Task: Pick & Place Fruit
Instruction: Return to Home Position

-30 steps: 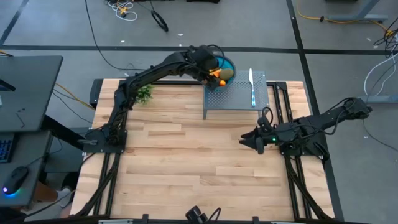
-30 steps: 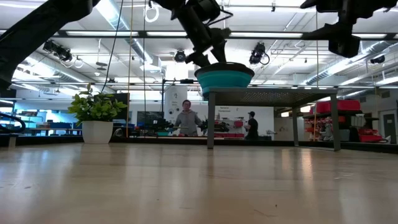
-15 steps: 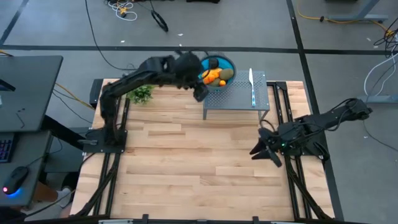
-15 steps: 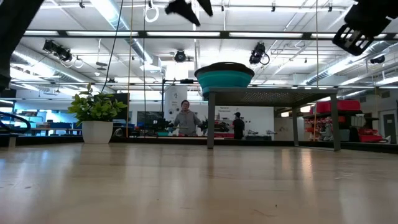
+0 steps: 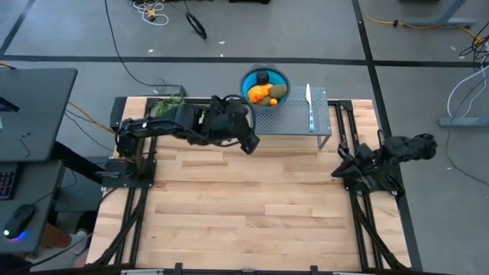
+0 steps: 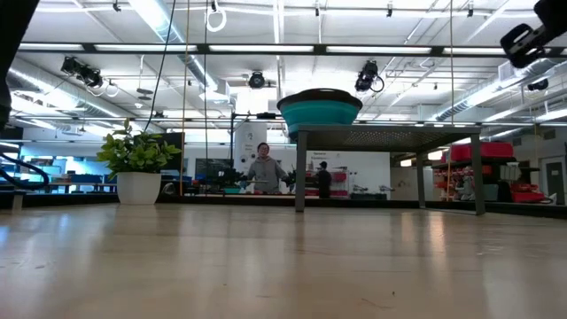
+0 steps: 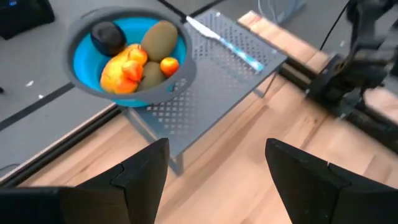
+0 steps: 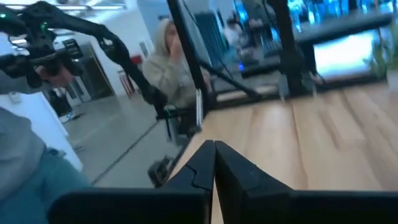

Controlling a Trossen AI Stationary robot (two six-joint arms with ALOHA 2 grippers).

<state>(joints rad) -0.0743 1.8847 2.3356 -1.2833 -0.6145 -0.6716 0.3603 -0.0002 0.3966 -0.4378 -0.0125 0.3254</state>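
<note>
The left gripper (image 5: 249, 143), wide open and empty, had withdrawn from the strainer bowl (image 5: 244, 84) holding the fruit (image 5: 264, 93). The right gripper (image 8: 214, 152), closed and empty, had retracted too, so placing seemed done.

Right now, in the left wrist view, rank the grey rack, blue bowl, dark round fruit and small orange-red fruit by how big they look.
Largest to smallest:
1. grey rack
2. blue bowl
3. dark round fruit
4. small orange-red fruit

Fruit (image 5: 264, 92) in blue bowl (image 5: 244, 82), far corner of grey rack (image 5: 294, 121) — left gripper (image 5: 249, 143) just beside rack; right gripper (image 5: 340, 169) at right edge of table (image 5: 229, 191).
</note>
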